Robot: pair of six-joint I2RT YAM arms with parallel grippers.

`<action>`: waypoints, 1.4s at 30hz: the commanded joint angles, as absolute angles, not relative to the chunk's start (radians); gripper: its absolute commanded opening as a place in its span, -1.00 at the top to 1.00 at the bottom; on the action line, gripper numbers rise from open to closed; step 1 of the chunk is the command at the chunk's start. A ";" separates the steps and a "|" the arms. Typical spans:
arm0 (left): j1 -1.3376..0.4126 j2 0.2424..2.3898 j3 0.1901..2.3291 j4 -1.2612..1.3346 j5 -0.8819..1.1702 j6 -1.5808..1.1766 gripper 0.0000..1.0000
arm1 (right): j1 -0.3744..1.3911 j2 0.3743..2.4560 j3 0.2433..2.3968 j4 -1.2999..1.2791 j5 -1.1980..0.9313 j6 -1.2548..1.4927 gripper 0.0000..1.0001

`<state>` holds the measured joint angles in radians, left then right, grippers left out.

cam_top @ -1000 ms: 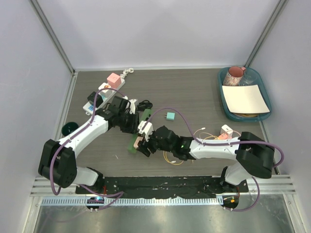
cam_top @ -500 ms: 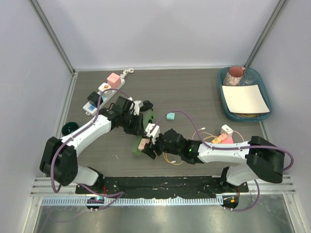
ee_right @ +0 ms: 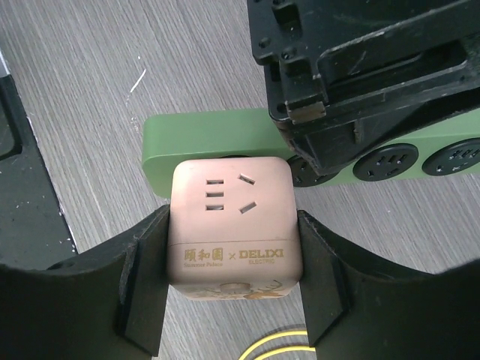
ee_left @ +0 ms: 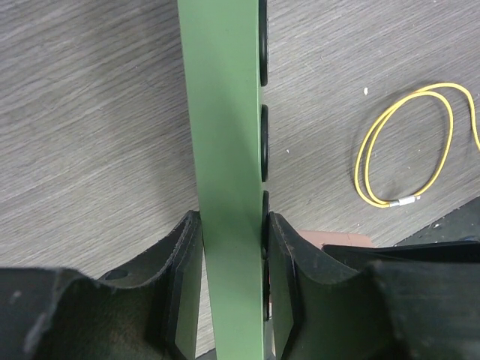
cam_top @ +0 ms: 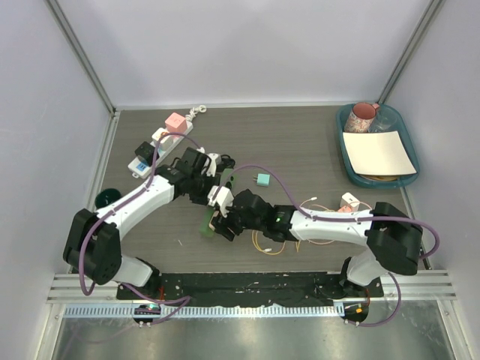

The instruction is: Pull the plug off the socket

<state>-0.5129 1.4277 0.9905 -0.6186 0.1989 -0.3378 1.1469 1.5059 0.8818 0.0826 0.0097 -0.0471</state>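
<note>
The long green socket strip (ee_left: pixel 225 150) lies between the two arms, turned on its edge. The left gripper (ee_left: pixel 231 247) squeezes its flat faces. It looks hard and light, so it needs holding back. The pink cube plug (ee_right: pixel 232 217) sits at one end, pinched on its flat sides by the right gripper (ee_right: pixel 234 259). It is smooth plastic and may slip. Its pins are hidden, so I can't tell how deep they go.

Pink cube plug (ee_right: pixel 229 217) — at end of green socket strip (ee_right: pixel 202 139)

The pink plug (ee_right: pixel 229 217) hides its prongs against the green power strip (ee_right: pixel 202 139).
</note>
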 commanded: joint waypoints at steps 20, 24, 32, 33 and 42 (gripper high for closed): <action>-0.491 1.516 1.005 -0.684 -0.308 -0.189 1.00 | 1.149 1.354 1.014 -0.040 0.055 -0.127 0.99; -0.494 1.517 1.006 -0.686 -0.311 -0.193 1.00 | 1.147 1.347 1.019 -0.075 0.090 -0.156 0.98; -0.494 1.517 1.005 -0.667 -0.261 -0.195 1.00 | 1.146 1.273 0.755 0.087 0.057 -0.014 0.98; -0.494 1.511 1.003 -0.663 -0.243 -0.196 1.00 | 1.146 1.261 0.746 0.090 0.069 -0.012 0.98; -0.494 1.431 0.985 -0.581 -0.066 -0.184 1.00 | 0.948 1.235 0.741 0.101 0.186 0.038 0.98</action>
